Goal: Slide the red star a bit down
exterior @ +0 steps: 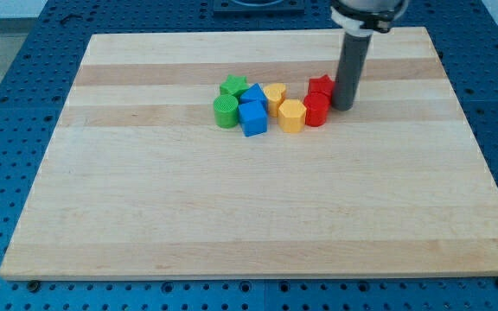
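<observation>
Wooden board [258,216] is pretty crowded: the tip [343,105], a bare rod gripping nothing, is parked just right of the red star [321,86], so the red cylinder [316,111] below probably gets shoved along too.

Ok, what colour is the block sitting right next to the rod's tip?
Red. The red star sits just left of my tip, clearest in the camera view.

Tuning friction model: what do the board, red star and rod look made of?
Board: pale wood, visible grain bands, matte.
Red star: likely plastic, uniform saturated colour, slight sheen.
Rod, my tip just right of the star: dark, smooth; metal or plastic, unclear.
</observation>
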{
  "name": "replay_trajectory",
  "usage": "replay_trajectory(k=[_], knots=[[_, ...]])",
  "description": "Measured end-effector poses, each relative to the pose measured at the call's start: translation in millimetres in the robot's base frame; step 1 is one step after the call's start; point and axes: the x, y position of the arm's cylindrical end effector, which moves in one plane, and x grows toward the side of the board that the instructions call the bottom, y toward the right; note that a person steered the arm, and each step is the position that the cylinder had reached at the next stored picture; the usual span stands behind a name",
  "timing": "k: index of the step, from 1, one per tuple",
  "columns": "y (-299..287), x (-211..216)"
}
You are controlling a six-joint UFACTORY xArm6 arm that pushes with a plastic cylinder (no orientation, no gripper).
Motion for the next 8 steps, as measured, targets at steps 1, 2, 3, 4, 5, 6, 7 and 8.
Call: replay_trajectory(k=[1,2,3,4,5,6,7,8], knots=[[-14,0],[-23,0],[-9,0],[24,-11],[12,-46],[-10,-73],[-14,-71],[-20,-52]])
